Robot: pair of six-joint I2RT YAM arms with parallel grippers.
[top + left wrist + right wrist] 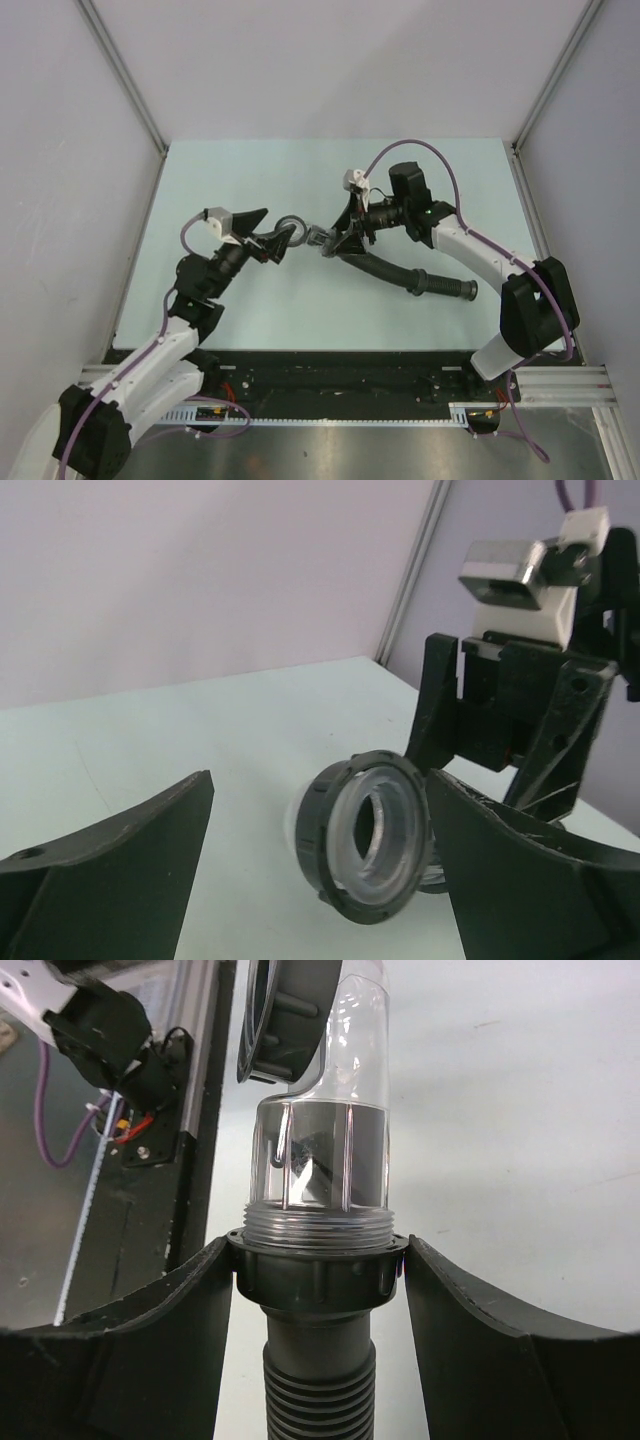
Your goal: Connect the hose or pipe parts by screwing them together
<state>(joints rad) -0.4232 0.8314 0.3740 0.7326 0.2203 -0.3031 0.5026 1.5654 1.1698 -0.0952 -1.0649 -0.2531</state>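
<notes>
left gripper (320, 775) fingers spread wide either side of fitting (345, 845); only right wrist shows its clear body seated in hose (400, 272) collar (315, 1282), right gripper (317, 1245) clamped on collar, hose trailing right over pale green table (250, 170), grey walls (350, 60)

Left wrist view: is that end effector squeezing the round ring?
No, the left end effector stands open, one finger clear of the ring.
</notes>
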